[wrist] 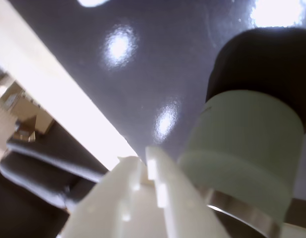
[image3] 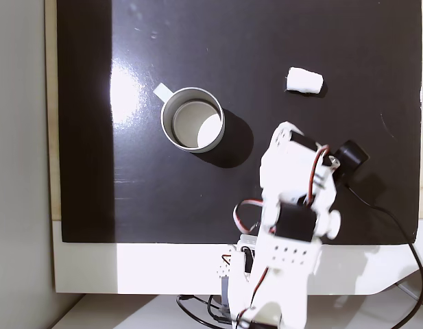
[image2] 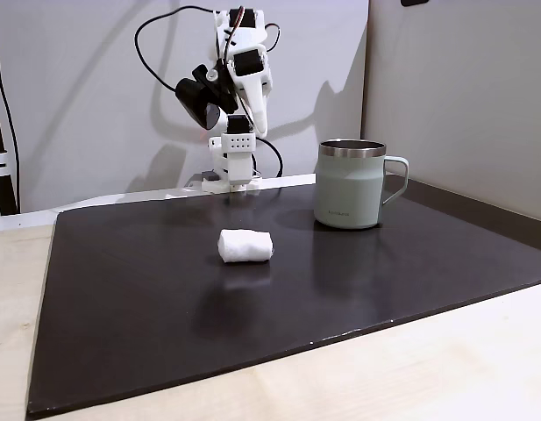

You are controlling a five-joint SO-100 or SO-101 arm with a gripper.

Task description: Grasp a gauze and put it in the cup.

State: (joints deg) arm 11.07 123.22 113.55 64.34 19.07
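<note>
Gauze [image2: 245, 246] lies on its side mid-mat, free, well apart from cup [image2: 349, 185]; open approach from above likely. Cup upright, handle turned away from arm base, interior empty in a fixed view [image3: 192, 117]. Gripper [wrist: 143, 171] raised, folded near base, nothing visibly held; jaws shut. Glossy black mat [image2: 165, 298] reflects lights, sits on pale wood table [image2: 445, 368]; plain white walls behind.
</note>
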